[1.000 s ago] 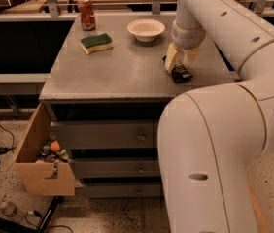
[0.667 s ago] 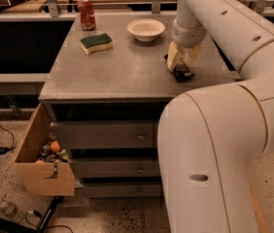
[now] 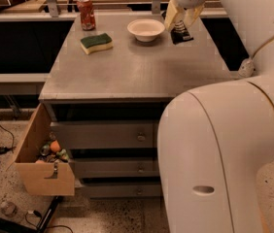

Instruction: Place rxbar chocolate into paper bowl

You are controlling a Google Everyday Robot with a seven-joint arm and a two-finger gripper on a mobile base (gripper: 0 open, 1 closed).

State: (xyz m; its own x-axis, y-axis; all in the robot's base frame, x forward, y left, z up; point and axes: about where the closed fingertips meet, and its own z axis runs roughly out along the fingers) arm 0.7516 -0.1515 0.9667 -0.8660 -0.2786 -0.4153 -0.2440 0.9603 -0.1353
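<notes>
**Transport step.** We are seeing the gripper hanging near the far right corner of the desk, its fingers grasping the bar by its upper end. The bar is clearing the desk. The bar is sitting just right of the bowl. The next move, we are judging, calls for a short leftward carry over the rim, then release. The bar is showing as a small dark slab with faint pale marks.
</notes>
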